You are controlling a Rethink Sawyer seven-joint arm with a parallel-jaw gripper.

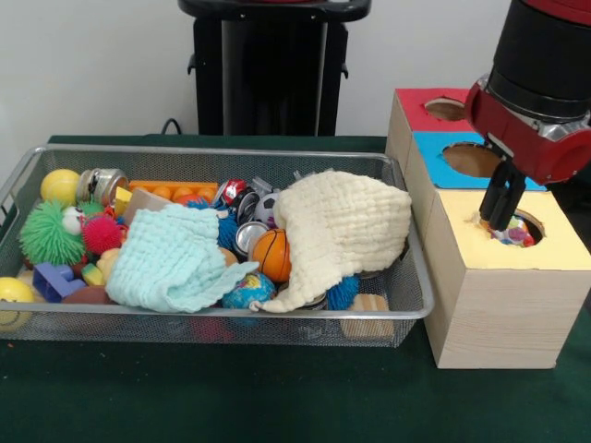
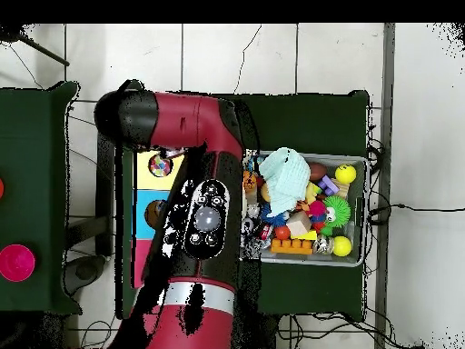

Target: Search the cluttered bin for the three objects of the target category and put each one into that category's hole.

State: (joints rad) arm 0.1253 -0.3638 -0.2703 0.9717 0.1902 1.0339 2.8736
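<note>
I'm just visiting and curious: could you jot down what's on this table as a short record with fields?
bin: wire mesh basket full of toys
cloths: mint cloth and cream cloth draped over the toys
visible toys: small basketball, green spiky ball, yellow ball
sorting box: wooden box with red, blue and yellow holes
gripper: at the yellow hole
in that hole: a colourful object

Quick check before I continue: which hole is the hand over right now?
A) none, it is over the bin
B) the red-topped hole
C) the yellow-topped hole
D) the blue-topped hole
C: in the front view the hand reaches down at the hole in the yellow-topped box, where a multicoloured object shows; the blue-topped box and red-topped box lie beyond it.
</note>
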